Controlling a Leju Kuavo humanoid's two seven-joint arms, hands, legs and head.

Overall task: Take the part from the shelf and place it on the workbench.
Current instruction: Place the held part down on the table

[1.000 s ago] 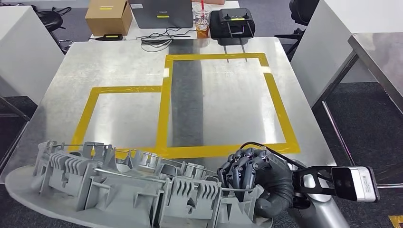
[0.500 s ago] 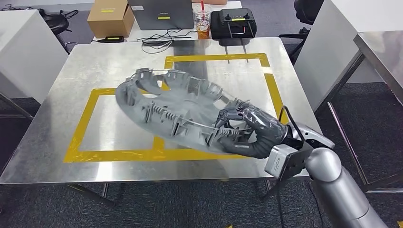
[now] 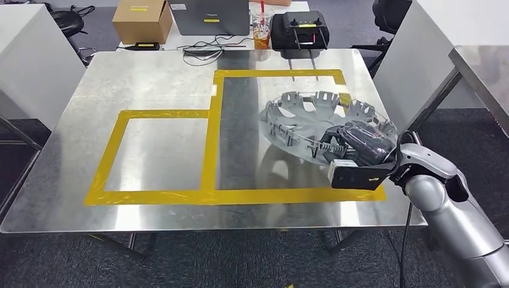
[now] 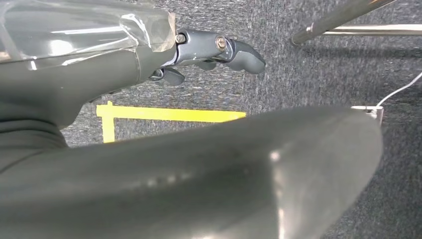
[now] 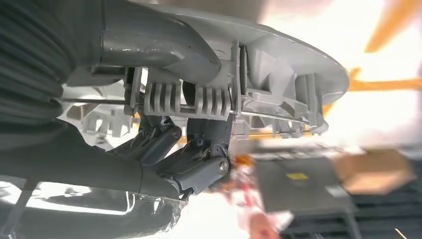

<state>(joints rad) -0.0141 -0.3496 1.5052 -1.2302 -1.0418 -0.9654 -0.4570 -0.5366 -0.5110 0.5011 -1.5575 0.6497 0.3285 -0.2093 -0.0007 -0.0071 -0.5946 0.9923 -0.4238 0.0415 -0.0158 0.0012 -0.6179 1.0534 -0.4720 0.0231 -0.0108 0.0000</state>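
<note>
The part point(image 3: 303, 117) is a round grey plastic cover with ribbed clips around its rim. It lies low over the right yellow-taped rectangle point(image 3: 355, 129) of the steel workbench point(image 3: 150, 78); I cannot tell whether it touches the top. My right hand point(image 3: 359, 144) grips its near right rim. In the right wrist view the right hand's fingers point(image 5: 184, 154) curl under the part's point(image 5: 278, 74) clip row while the thumb presses from the other side. My left hand point(image 4: 214, 50) hangs over grey carpet, holding nothing.
Along the bench's far edge stand a cardboard box point(image 3: 139, 21), a laptop point(image 3: 210, 17), a drink cup point(image 3: 260, 35), a black controller point(image 3: 299, 30) and cables point(image 3: 204, 51). A second taped rectangle point(image 3: 159, 150) lies left. White partitions flank the bench; another steel table point(image 3: 486, 69) stands right.
My right hand has carried the part forward and to the right, from close below the camera to over the right rectangle, lowering and levelling it. The view has also shifted slightly.
</note>
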